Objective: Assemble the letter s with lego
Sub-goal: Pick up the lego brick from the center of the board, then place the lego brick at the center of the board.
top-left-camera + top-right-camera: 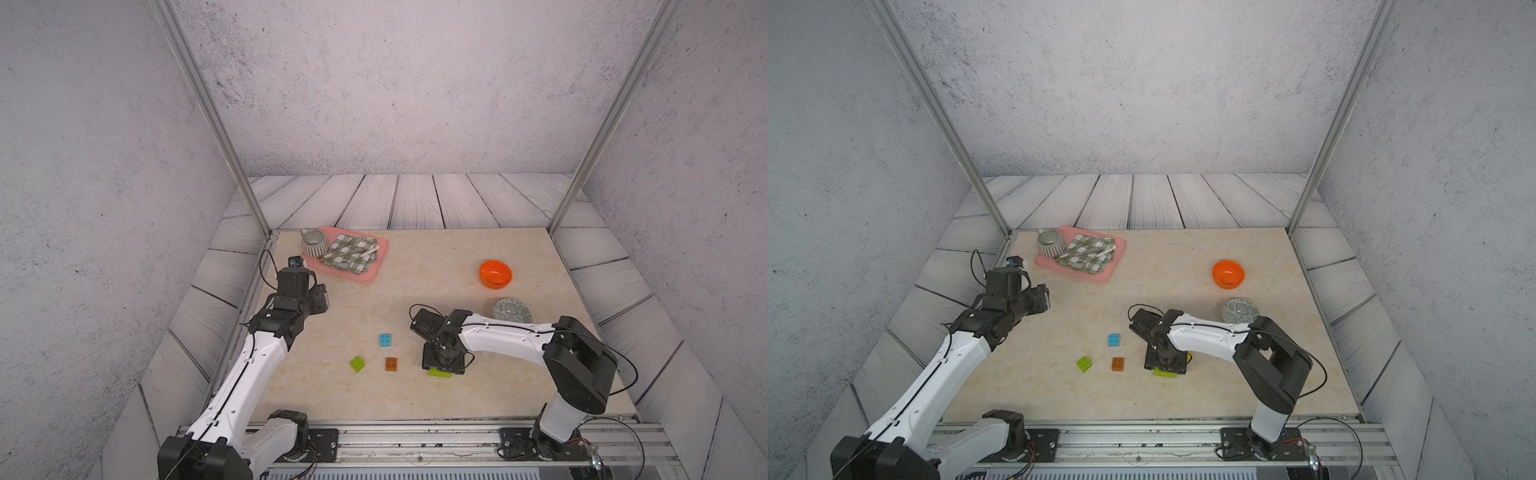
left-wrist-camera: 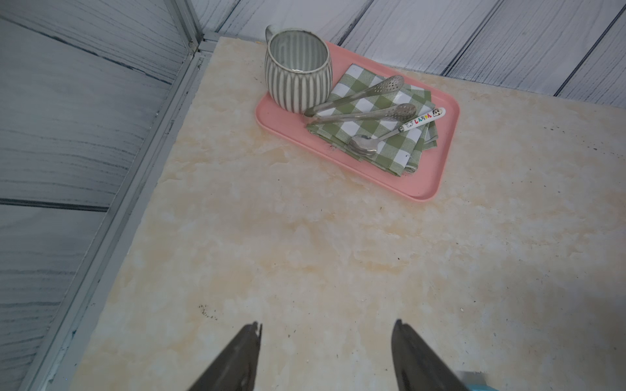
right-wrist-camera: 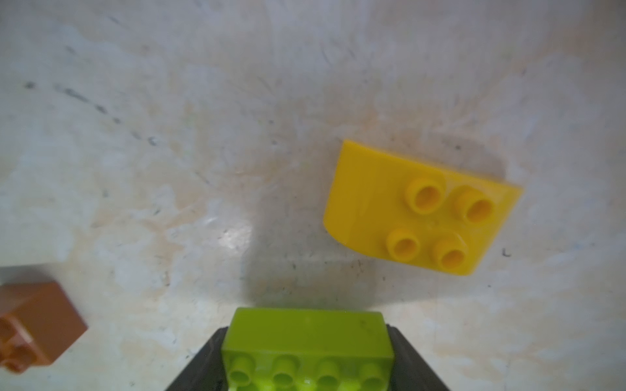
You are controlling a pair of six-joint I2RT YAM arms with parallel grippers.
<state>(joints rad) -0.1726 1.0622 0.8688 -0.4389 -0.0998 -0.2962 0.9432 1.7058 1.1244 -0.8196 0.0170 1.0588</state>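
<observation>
Lime-green long studded plastic brick on the marbled tabletop, clamped between the right gripper's jaws.
Yellow curved plastic brick just beside it; brown square brick, lime-green square brick and blue square brick loose, unjoined, near. Orange plastic bowl and pink tray well apart. Left gripper gapes, empty.

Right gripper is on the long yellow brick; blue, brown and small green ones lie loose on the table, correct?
Wrong brick. The right gripper is closed on the long green brick; the yellow brick lies loose beside it, per the right wrist view. The blue brick, brown brick and small green brick do lie loose.
</observation>
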